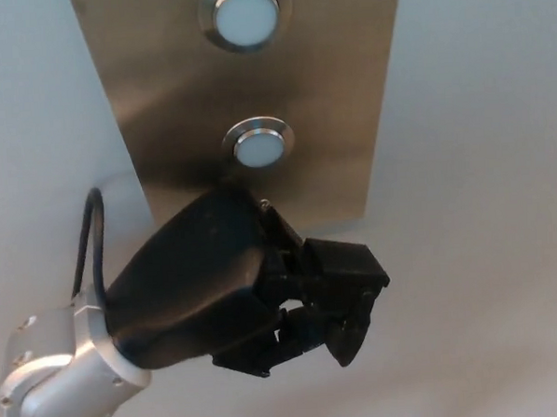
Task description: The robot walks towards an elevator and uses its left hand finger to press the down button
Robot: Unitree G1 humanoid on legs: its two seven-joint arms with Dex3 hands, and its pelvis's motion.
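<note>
I read one pale wall (484, 207) carrying one brushed-steel call panel (338, 103), long axis vertical. One left hand (245, 285) sits at the panel's lower edge, its fingers (352, 275) curled narrow, holding nothing and none extended. Two round buttons stack along that axis — the upper button (245, 14) and the down button (258, 146). The down button lies up and to the left of the fingertips, just above the hand's back and apart from it. The right hand is out of view — the left is nearer.
</note>
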